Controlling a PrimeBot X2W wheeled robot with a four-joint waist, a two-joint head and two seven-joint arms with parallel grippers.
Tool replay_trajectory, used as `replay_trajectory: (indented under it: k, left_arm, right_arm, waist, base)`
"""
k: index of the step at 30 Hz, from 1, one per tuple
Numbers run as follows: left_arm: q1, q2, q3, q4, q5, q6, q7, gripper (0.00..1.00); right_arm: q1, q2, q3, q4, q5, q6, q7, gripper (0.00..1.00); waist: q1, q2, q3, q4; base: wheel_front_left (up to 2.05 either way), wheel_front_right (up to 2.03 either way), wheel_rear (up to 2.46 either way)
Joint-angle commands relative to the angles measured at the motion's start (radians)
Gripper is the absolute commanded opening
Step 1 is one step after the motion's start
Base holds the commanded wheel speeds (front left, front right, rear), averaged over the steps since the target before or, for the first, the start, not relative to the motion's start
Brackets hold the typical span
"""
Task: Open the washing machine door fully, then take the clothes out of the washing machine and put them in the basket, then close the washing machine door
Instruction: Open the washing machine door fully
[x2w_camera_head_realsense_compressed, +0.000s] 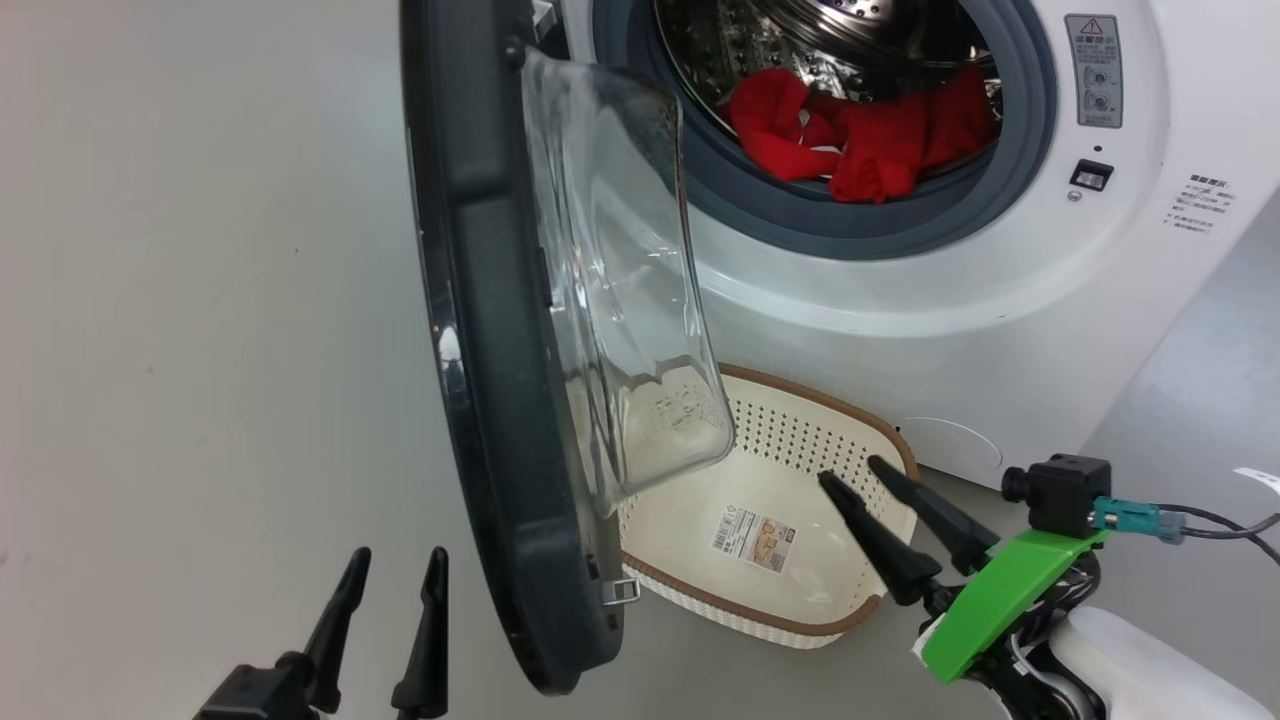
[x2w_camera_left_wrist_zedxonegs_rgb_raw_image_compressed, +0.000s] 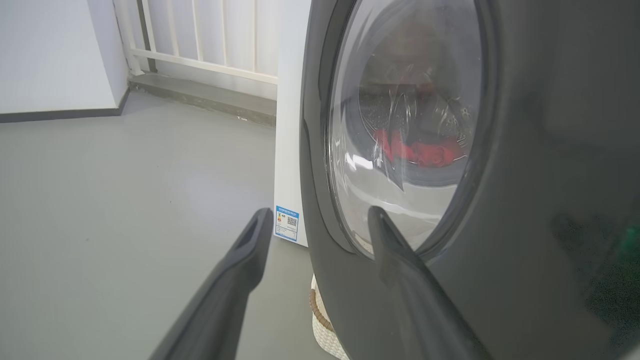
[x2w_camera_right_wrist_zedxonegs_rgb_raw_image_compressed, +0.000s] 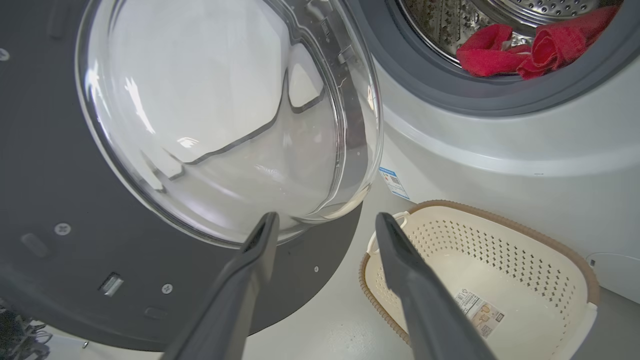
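Observation:
The washing machine door (x2w_camera_head_realsense_compressed: 480, 350) stands partly open, edge-on to me, its clear glass bowl (x2w_camera_head_realsense_compressed: 620, 280) bulging toward the washing machine (x2w_camera_head_realsense_compressed: 900, 330). Red clothes (x2w_camera_head_realsense_compressed: 860, 135) lie in the steel drum, at the front of the opening. The cream basket (x2w_camera_head_realsense_compressed: 800, 430) sits on the floor below the drum with nothing in it. My left gripper (x2w_camera_head_realsense_compressed: 400, 555) is open on the door's outer side, close to its black ring (x2w_camera_left_wrist_zedxonegs_rgb_raw_image_compressed: 525, 150). My right gripper (x2w_camera_head_realsense_compressed: 850, 470) hangs open over the basket (x2w_camera_right_wrist_zedxonegs_rgb_raw_image_compressed: 500, 220), pointing between the door's glass (x2w_camera_right_wrist_zedxonegs_rgb_raw_image_compressed: 215, 115) and the basket's near rim.
Grey floor spreads to the left of the door. A white wall and a pale railing (x2w_camera_left_wrist_zedxonegs_rgb_raw_image_compressed: 200, 45) stand beyond it. A small blue label (x2w_camera_left_wrist_zedxonegs_rgb_raw_image_compressed: 286, 223) is stuck low on the machine's side. The door's lower edge overhangs the basket's left end.

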Motion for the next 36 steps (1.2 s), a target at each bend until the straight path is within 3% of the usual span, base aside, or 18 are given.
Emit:
replay_trajectory:
  k: [1, 9, 10, 19, 24, 36]
  left_arm:
    - [-0.030, 0.009, 0.042, -0.021, 0.014, -0.004, -0.012, 1.00]
    - [-0.031, 0.009, 0.054, -0.019, 0.017, -0.006, -0.012, 1.00]
    - [-0.031, 0.009, 0.054, -0.018, 0.017, -0.007, -0.012, 1.00]
    - [-0.024, 0.009, 0.060, -0.016, 0.023, -0.009, -0.012, 1.00]
    - [-0.023, 0.009, 0.060, -0.015, 0.025, -0.011, -0.012, 1.00]
    - [-0.020, 0.009, 0.058, -0.011, 0.028, -0.013, -0.012, 1.00]
  right_arm:
    - [0.034, 0.011, -0.050, -0.006, -0.058, 0.008, -0.013, 1.00]
    - [0.153, 0.075, -0.284, -0.007, -0.335, 0.008, -0.013, 1.00]
    - [0.183, 0.094, -0.339, -0.021, -0.408, 0.008, -0.013, 1.00]
    - [0.310, 0.202, -0.568, -0.118, -0.688, 0.008, -0.013, 1.00]
    - [0.359, 0.257, -0.675, -0.174, -0.776, 0.008, -0.013, 1.00]
    - [0.448, 0.304, -0.755, -0.169, -0.843, 0.008, -0.013, 1.00]
  waist:
    - [0.0000, 0.0000, 0.003, -0.008]
    - [0.0000, 0.0000, 0.005, -0.020]
    - [0.0000, 0.0000, 0.004, -0.020]
    - [0.0000, 0.0000, -0.007, -0.021]
    - [0.0000, 0.0000, -0.009, -0.020]
    - [0.0000, 0.0000, -0.017, -0.013]
  base:
    - [0.00, 0.00, 0.00]
    - [0.00, 0.00, 0.00]
    - [0.00, 0.00, 0.00]
    - [0.00, 0.00, 0.00]
    - [0.00, 0.00, 0.00]
    - [0.00, 0.00, 0.00]
